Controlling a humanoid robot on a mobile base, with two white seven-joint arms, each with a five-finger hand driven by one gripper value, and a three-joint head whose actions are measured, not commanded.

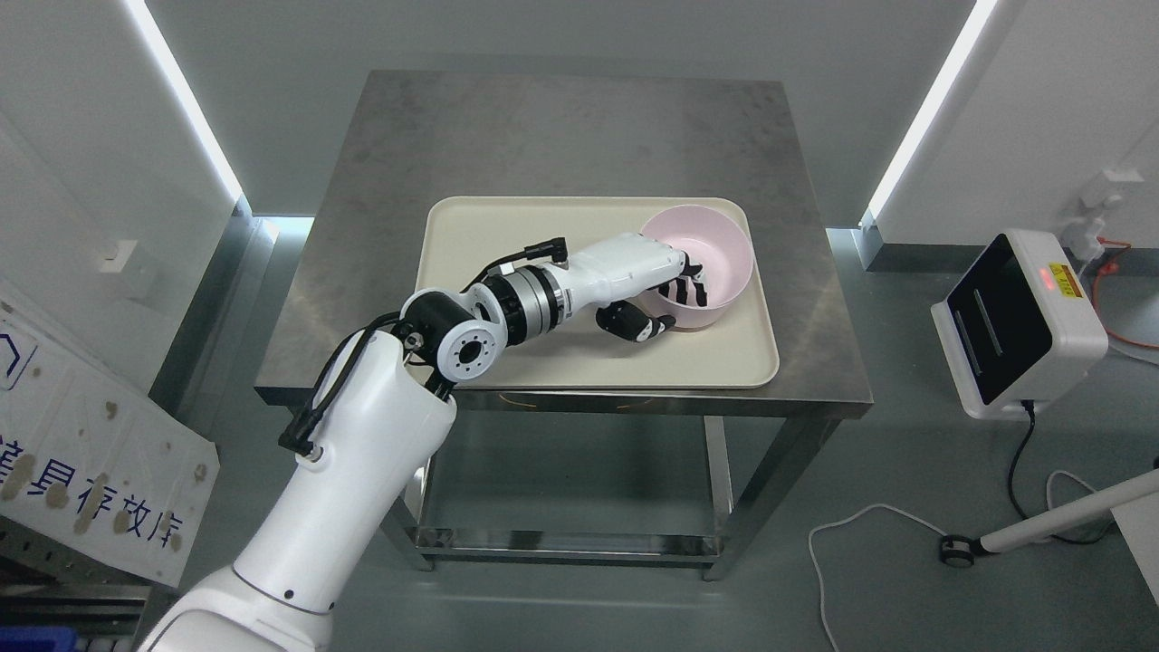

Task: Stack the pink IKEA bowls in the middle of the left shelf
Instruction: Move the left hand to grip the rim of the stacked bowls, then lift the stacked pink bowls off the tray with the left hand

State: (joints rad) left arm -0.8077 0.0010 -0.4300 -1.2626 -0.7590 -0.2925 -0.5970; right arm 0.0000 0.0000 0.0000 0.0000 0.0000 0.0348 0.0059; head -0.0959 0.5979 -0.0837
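Note:
A pink bowl (711, 254) stands upright at the right end of a cream tray (507, 263) on a steel table. My left hand (675, 299) reaches in from the lower left and grips the bowl's near-left rim. Its fingers (688, 288) hook inside the bowl while the thumb (638, 324) presses the outer wall. The bowl's base still seems to rest on the tray. Only one bowl shows. My right arm is out of the picture.
The steel table (561, 136) has a lower crossbar (561, 507). A white device (1014, 326) with a cable sits on the floor at right. A white printed board (81, 462) leans at the lower left. A white pole (1059, 521) lies at lower right.

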